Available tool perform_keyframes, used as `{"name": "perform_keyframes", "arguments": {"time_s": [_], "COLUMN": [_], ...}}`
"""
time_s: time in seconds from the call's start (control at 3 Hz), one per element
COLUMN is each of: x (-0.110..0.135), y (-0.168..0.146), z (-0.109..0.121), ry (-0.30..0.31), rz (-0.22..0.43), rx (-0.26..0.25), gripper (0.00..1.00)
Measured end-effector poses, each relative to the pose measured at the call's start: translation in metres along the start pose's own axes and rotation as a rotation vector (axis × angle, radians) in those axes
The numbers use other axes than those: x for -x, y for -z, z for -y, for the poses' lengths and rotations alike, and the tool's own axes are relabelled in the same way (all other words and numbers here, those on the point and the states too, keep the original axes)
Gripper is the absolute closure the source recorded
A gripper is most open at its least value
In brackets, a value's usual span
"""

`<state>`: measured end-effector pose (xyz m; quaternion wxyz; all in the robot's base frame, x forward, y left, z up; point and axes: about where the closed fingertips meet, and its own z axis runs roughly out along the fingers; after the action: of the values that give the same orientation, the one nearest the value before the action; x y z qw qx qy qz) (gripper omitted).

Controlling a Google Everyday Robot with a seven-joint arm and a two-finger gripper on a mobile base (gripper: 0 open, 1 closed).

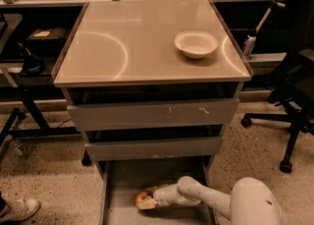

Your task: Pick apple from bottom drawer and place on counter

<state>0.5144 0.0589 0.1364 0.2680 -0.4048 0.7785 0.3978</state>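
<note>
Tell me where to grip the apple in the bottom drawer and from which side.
Grip the apple across its middle, probably from the view's right and slightly above: it is round with no handle, the bottom drawer is open on top, and the end effector sits at the apple's right side.

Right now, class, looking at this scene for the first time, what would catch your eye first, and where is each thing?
The white robot arm reaches down into the open bottom drawer, its gripper right against the red apple on the drawer's grey floor. Above, a white bowl sits towards the right rear of the glossy counter.
</note>
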Motion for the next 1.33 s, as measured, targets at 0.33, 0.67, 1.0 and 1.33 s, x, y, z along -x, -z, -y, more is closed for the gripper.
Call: {"name": "perform_keyframes", "arguments": {"time_s": [0.33, 0.67, 1.0, 1.33], "x": [0.0, 0.0, 0.011, 0.033], "y": [0.0, 0.0, 0.009, 0.039], "z": [0.0, 0.0, -0.006, -0.012], "ry": [0.0, 0.0, -0.025, -0.069], "rz": [0.0, 0.0, 0.016, 0.037], "rx": [0.0, 0.0, 0.015, -0.016], "gripper": [0.73, 0.96, 1.0, 1.0]}}
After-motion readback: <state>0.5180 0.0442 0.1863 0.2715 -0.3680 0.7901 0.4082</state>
